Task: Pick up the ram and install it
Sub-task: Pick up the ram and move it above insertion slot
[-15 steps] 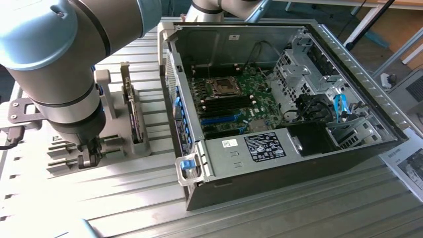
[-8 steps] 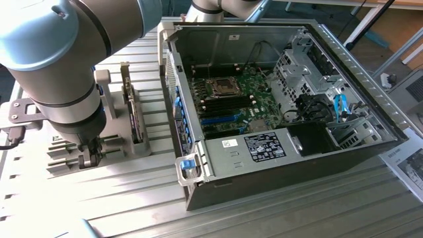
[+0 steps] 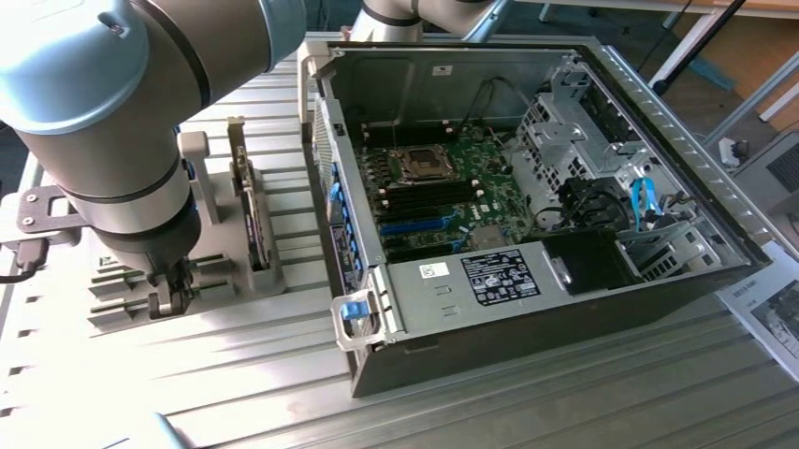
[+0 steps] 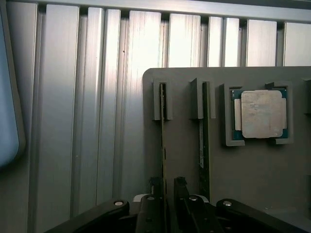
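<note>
I have the gripper spread astride the ram, not yet pinching it, the stick on edge in its grey holder beside the open computer case, so lifting and installing remain.

no text, brand or number is legible in either view. items bearing print, all unreadable:

- a black label with white print, on the grey metal cover at the near side of the open computer case.
- a small white sticker on the same cover, just to the exterior view's left of the black label.
- a white tag on the far inner wall of the case.
- a printed sheet at the exterior view's right edge.

wrist view:

- a narrow white strip label on the second ram stick, seen edge-on.
- the ram and the processor carry no marking that can be read.
</note>
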Motion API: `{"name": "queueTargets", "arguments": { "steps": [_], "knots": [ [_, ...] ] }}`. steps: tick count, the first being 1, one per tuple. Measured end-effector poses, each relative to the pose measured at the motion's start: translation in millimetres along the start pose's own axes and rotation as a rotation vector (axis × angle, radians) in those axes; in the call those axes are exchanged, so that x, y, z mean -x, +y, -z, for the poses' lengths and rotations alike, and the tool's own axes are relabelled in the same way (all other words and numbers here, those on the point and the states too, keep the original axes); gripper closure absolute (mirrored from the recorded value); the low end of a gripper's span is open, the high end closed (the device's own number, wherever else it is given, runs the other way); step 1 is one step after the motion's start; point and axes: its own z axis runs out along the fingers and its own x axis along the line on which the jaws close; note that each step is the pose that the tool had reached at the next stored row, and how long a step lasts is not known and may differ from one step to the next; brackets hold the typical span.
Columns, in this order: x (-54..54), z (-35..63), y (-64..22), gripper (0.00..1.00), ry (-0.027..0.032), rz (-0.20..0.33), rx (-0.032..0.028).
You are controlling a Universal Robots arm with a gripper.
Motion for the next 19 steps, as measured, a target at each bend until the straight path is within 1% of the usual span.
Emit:
{"name": "queueTargets", "arguments": {
  "steps": [4, 5, 6, 7, 19],
  "knots": [
    [0.1, -0.1, -0.1, 0.75, -0.0001, 0.000, -0.0002],
    [0.2, -0.1, -0.1, 0.84, 0.0000, 0.000, -0.0001],
    [0.3, 0.0, 0.0, 0.84, 0.0001, 0.000, 0.0001],
    [0.5, 0.0, 0.0, 0.88, 0.0000, 0.000, -0.0001],
    [0.6, 0.0, 0.0, 0.88, 0.0000, 0.000, 0.0000]
  ]
}}
